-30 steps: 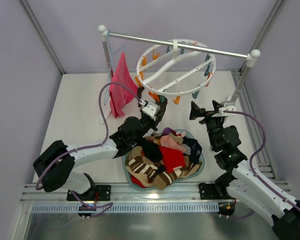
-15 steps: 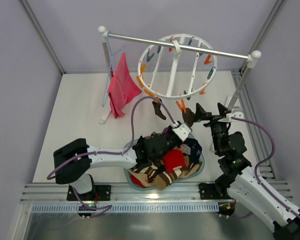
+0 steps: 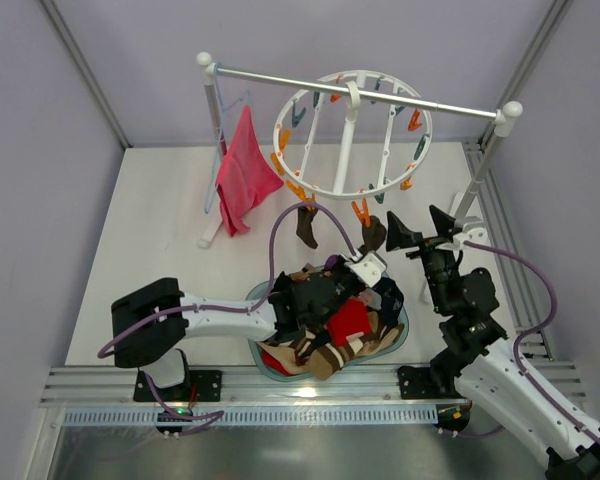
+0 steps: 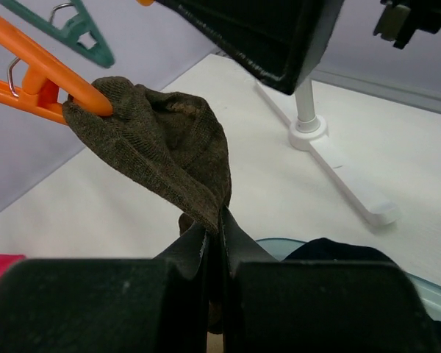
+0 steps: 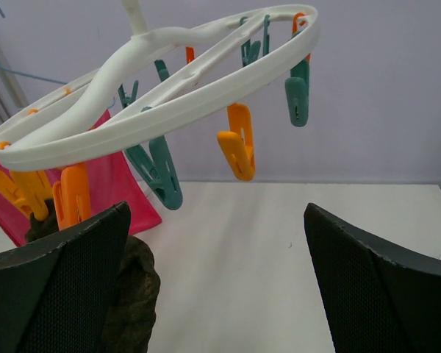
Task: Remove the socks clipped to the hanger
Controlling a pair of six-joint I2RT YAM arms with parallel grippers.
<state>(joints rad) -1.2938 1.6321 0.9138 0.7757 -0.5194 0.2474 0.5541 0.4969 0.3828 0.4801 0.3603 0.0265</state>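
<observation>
The white round hanger (image 3: 352, 135) hangs from the metal rail, with orange and teal clips round its rim. Two dark brown socks still hang from it. One sock (image 3: 306, 225) hangs free at the near left. My left gripper (image 3: 368, 254) is shut on the lower end of the other sock (image 3: 374, 231). In the left wrist view this sock (image 4: 162, 147) is stretched from an orange clip (image 4: 51, 88) down into my left gripper (image 4: 214, 239). My right gripper (image 3: 410, 237) is open and empty just right of it. In the right wrist view my right gripper (image 5: 220, 287) points under the ring (image 5: 154, 95), with the sock (image 5: 132, 294) by its left finger.
A teal basket (image 3: 400, 330) heaped with several loose socks (image 3: 340, 315) sits between the arms. A pink cloth (image 3: 245, 170) hangs on a light-blue wire hanger at the rail's left post. The rail (image 3: 420, 100) stands on white posts, with the right post's foot (image 4: 309, 136) close by.
My left gripper, already shut on the right sock, pulled it to the right. The hanger ring turned and levelled. My right gripper shifted slightly.
</observation>
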